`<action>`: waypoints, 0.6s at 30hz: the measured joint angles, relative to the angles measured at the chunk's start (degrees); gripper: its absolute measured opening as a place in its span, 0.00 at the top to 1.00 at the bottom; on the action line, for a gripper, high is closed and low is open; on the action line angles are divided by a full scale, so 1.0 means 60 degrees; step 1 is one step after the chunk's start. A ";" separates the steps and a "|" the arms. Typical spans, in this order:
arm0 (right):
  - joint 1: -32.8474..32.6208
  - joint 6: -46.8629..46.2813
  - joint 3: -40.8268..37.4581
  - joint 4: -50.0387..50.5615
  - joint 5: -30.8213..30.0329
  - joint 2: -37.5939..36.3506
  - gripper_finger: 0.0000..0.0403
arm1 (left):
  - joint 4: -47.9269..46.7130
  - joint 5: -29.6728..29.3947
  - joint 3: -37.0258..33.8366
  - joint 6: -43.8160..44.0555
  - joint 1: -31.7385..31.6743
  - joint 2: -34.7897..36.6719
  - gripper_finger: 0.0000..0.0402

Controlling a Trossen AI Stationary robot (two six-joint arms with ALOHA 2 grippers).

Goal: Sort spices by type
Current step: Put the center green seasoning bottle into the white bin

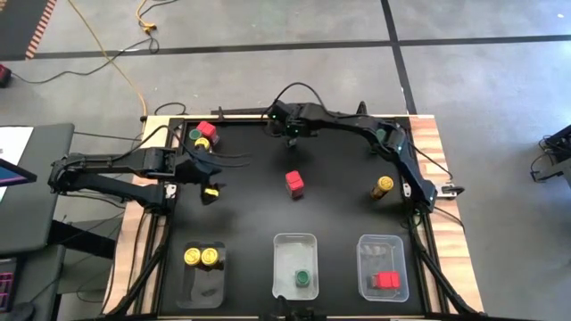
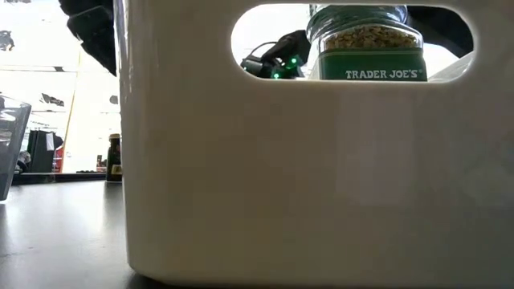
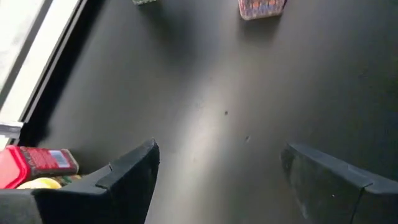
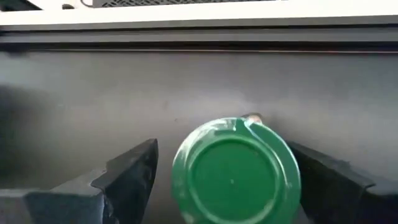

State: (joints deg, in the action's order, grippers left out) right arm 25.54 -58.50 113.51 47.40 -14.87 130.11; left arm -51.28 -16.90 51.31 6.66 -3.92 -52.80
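Note:
My right gripper (image 1: 292, 135) reaches to the table's far middle and hangs open over a green-lidded jar (image 4: 235, 174). Its fingers stand on either side of the round lid; the arm hides this jar in the high view. My left gripper (image 1: 221, 172) is open at the left, over bare black table (image 3: 217, 155). A red, a green and a yellow jar cluster (image 1: 205, 135) at the far left. A red jar (image 1: 294, 184) sits mid-table and a yellow-lidded jar (image 1: 382, 186) to the right.
Three trays line the near edge: the left one (image 1: 189, 287) holds two yellow-lidded jars, the middle one (image 1: 284, 245) one green-lidded jar, the right one (image 1: 400, 251) one red-lidded jar. The middle tray's wall (image 2: 281, 177) fills the low view. Bare black table lies between the trays and the loose jars.

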 joint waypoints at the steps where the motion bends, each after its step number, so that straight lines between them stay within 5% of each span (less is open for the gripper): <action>1: 0.0000 -0.0003 0.0000 0.0004 -0.0004 0.0063 0.10 | -0.0107 -0.0013 0.0000 -0.0056 0.0000 0.0000 0.20; 8: 0.0011 0.0161 0.0000 0.0006 -0.0442 0.0091 0.16 | -0.0384 -0.0040 0.0000 -0.0250 0.0000 0.0000 0.20; 18: 0.0007 0.1338 0.0000 0.0310 -0.0371 0.0089 0.42 | -0.0333 -0.0062 0.0000 -0.0255 0.0000 0.0000 0.20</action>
State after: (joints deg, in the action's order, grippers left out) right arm 25.58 -50.47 113.51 49.25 -17.10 130.64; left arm -53.28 -17.28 51.31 5.13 -3.92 -52.80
